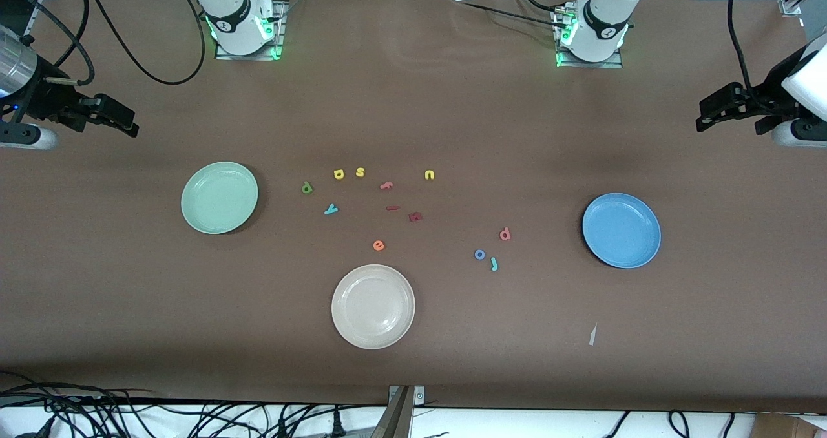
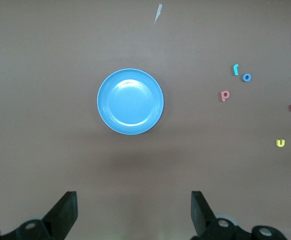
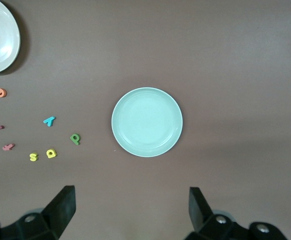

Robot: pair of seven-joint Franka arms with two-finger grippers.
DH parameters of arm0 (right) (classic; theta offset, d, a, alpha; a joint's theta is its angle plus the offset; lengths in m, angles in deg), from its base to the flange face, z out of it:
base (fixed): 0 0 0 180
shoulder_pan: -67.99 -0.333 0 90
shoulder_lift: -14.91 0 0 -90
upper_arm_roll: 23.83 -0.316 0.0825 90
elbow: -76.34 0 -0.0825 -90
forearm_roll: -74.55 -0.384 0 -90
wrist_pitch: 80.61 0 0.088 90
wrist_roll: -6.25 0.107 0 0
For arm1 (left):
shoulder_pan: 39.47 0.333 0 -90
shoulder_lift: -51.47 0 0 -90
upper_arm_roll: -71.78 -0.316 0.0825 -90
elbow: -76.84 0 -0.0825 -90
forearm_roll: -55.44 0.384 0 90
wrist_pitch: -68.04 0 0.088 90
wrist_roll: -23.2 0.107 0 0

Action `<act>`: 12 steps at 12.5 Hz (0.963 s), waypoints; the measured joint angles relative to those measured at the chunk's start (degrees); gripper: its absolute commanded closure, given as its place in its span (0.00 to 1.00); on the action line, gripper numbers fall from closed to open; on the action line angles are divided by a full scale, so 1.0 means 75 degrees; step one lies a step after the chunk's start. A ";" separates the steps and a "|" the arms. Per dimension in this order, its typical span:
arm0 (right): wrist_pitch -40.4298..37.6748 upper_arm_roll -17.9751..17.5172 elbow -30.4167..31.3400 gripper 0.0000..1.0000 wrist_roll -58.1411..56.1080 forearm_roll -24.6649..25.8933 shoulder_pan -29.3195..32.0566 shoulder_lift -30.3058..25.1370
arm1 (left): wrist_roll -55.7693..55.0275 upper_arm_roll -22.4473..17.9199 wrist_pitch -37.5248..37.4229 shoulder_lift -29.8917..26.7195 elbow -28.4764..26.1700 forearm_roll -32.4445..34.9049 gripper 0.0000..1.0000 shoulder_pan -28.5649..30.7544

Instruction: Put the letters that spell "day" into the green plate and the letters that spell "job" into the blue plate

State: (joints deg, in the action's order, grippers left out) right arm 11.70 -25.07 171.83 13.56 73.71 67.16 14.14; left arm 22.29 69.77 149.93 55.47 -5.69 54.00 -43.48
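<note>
The green plate (image 1: 219, 197) lies toward the right arm's end, the blue plate (image 1: 621, 230) toward the left arm's end. Beside the green plate lie the yellow "d" (image 1: 339, 174), dark green "a" (image 1: 307, 187) and teal "y" (image 1: 331, 209). The pinkish-red "b" (image 1: 505, 234), blue "o" (image 1: 479, 254) and teal "j" (image 1: 494, 264) sit closer to the blue plate. My right gripper (image 1: 128, 121) hangs open high near the table's end, looking down on the green plate (image 3: 146, 122). My left gripper (image 1: 704, 116) is open and empty, high above the blue plate (image 2: 130, 101).
A cream-white plate (image 1: 373, 305) sits nearer the front camera than the letters. Other letters lie mid-table: yellow "s" (image 1: 360, 172) and "u" (image 1: 429, 175), pink "f" (image 1: 386, 185), orange "e" (image 1: 378, 245), two dark red pieces (image 1: 415, 216). A paper scrap (image 1: 592, 334) lies near the front edge.
</note>
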 measured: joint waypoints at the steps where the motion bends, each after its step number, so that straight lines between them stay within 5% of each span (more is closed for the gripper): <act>1: 0.0000 0.0000 0.0000 0.00 0.0000 0.0000 0.0000 0.0000 | 0.0000 0.0000 0.0000 0.0001 0.0000 0.0000 0.00 0.0000; 12: -0.0002 -0.0002 -0.0002 0.00 0.0000 0.0000 -0.0002 0.0000 | 0.0000 0.0083 -0.0004 0.0001 0.0004 0.0000 0.00 -0.0016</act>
State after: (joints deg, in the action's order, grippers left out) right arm 11.69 -25.09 171.81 13.56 73.71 67.15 14.14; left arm 22.29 70.39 149.90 55.48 -5.66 54.00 -43.60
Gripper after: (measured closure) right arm 0.000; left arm 0.000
